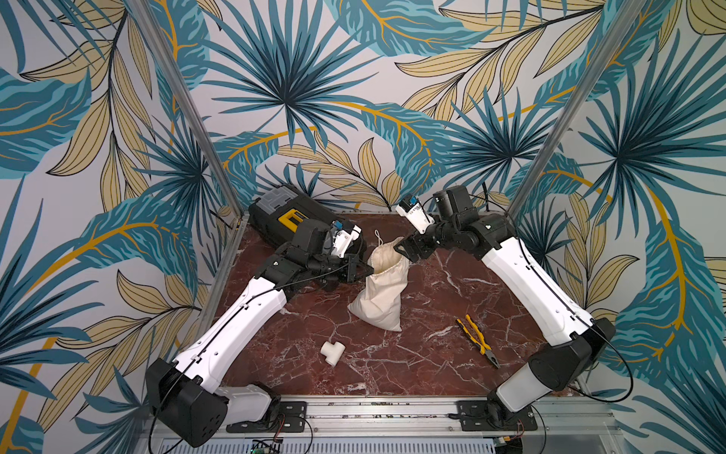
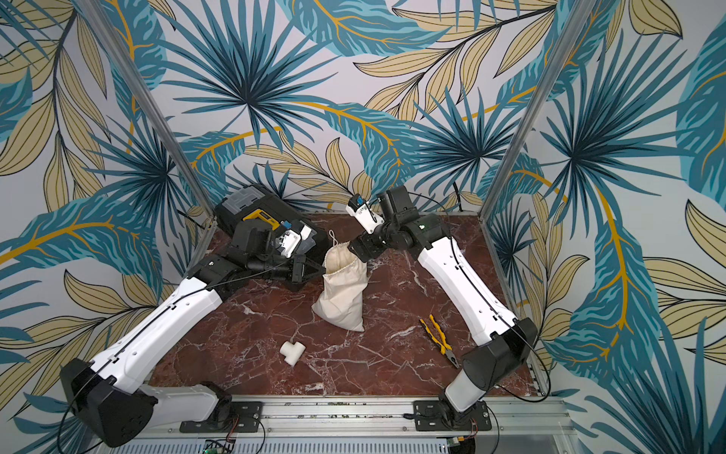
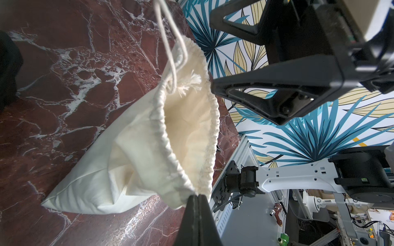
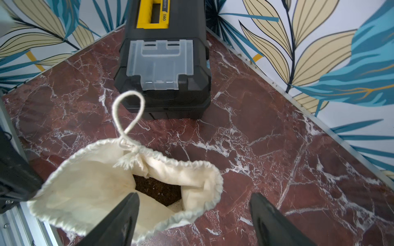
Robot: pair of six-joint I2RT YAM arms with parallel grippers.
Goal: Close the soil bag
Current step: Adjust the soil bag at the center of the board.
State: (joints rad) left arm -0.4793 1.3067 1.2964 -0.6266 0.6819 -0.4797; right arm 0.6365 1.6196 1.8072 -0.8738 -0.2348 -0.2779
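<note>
The soil bag (image 1: 383,293) (image 2: 343,293) is a cream cloth pouch standing slumped mid-table, its mouth open. Dark soil (image 4: 157,189) shows inside. My left gripper (image 3: 198,196) (image 1: 368,271) is shut on the gathered rim at the bag's left side. At the right side of the mouth my right gripper (image 4: 194,194) (image 1: 404,249) (image 3: 213,53) is open. One of its fingers is over the bag's opening and the other over the table, with the rim between them, ungripped. The cord loop (image 4: 115,115) (image 1: 378,236) sticks out from the far rim, free.
A black toolbox (image 1: 283,216) (image 4: 164,64) with a yellow handle lies at the back left, close behind my left wrist. A white T-shaped pipe fitting (image 1: 332,351) sits near the front. Yellow-handled pliers (image 1: 477,340) lie at the right. Metal frame posts border the marble table (image 1: 432,353).
</note>
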